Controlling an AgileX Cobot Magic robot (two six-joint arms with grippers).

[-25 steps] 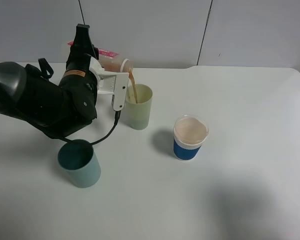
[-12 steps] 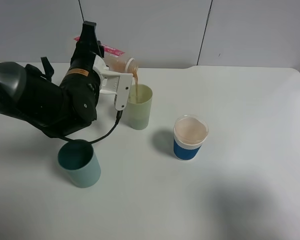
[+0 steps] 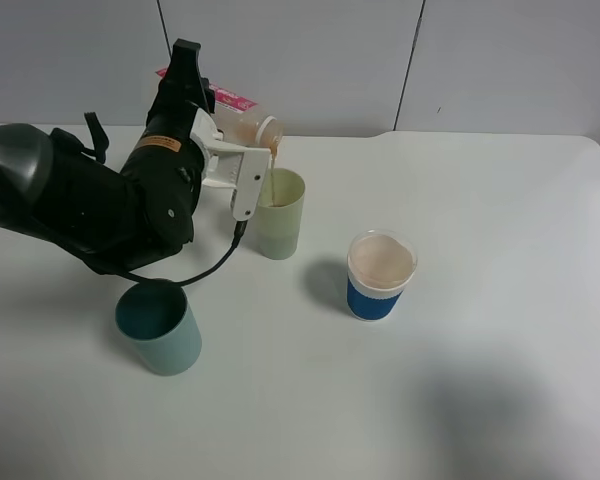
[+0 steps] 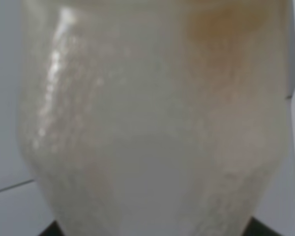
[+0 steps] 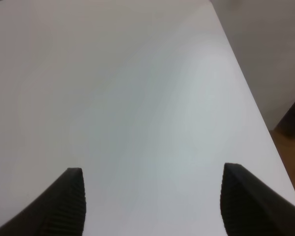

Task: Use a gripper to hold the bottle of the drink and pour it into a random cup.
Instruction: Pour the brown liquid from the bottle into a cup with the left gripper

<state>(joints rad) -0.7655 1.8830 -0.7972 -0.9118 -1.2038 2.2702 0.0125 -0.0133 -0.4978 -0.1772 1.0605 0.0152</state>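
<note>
My left gripper (image 3: 212, 125) is shut on the clear bottle (image 3: 242, 119), held tilted on its side with its mouth over the pale light-green cup (image 3: 278, 214). A thin brown stream runs from the mouth into the cup. The bottle (image 4: 152, 118) fills the left wrist view, mostly clear with a little brown liquid at one end. My right gripper (image 5: 152, 201) is open and empty above bare white table; it is out of the exterior high view.
A squat dark teal cup (image 3: 159, 326) stands at the front left below my left arm. A blue-banded white cup (image 3: 380, 274) with a pale covered top stands right of the green cup. The white table's right edge (image 5: 250, 93) borders a wall.
The bottle has been tipped a little further, its base rising more steeply, and the brown stream into the green cup has thinned. The cups have not moved.
</note>
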